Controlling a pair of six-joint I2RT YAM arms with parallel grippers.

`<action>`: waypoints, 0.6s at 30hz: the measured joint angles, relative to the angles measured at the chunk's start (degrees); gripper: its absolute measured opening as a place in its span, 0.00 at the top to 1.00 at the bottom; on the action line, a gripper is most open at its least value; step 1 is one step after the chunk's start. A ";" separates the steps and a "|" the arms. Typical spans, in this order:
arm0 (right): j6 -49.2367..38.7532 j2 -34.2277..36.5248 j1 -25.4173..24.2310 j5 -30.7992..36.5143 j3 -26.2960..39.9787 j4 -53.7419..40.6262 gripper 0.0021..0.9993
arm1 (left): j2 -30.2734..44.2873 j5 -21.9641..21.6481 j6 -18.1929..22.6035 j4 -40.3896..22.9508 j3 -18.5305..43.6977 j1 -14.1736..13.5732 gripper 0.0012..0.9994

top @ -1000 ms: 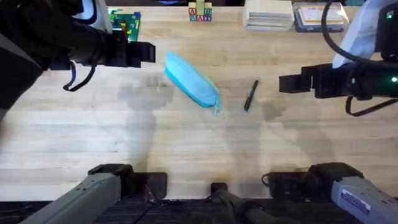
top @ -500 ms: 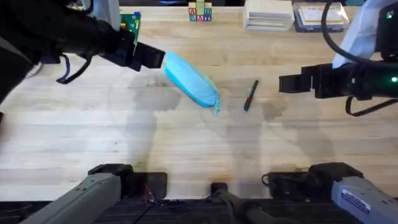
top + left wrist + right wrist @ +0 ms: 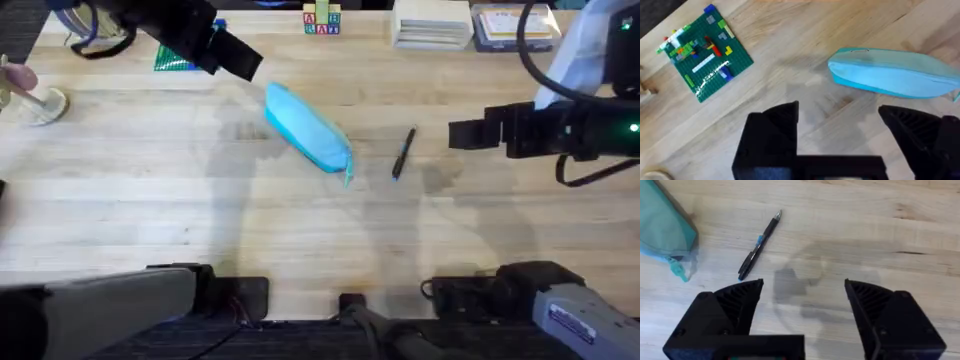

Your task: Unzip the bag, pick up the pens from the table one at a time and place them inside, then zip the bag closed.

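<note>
The soft turquoise fabric pouch (image 3: 308, 138) lay diagonally at the upper centre of the pale plank surface (image 3: 300, 230), zipped, with 1 slim dark pen (image 3: 403, 153) just to its right. The left hand (image 3: 840, 130), fingers spread and empty, was rising away from the pouch's upper-left end. The right hand (image 3: 802, 297), also released, waited beside the pen.

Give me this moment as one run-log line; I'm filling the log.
left gripper: open, above table near bag | right gripper: open, near pen | bag: zipped | pen: on table
</note>
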 joint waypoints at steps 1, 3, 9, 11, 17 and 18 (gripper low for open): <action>0.00 0.01 0.00 0.00 0.00 0.00 0.00 | 1.18 0.00 0.75 -0.27 0.97 0.00 0.01; 0.00 0.01 0.00 0.00 0.00 -0.02 0.00 | 4.18 0.11 3.35 0.47 2.43 0.00 0.01; 0.00 0.01 0.00 0.00 0.00 0.00 0.00 | 6.79 0.23 4.97 0.39 2.47 0.00 0.01; 0.00 0.01 0.00 0.00 0.00 0.00 0.00 | 6.92 0.70 5.04 0.56 2.47 0.00 0.01; 0.00 0.01 0.00 0.00 0.00 0.00 0.00 | 6.92 2.42 6.33 3.55 2.49 0.00 0.01; 0.00 0.01 0.00 0.00 0.00 0.00 0.00 | 6.92 3.20 7.72 3.30 2.49 0.00 0.01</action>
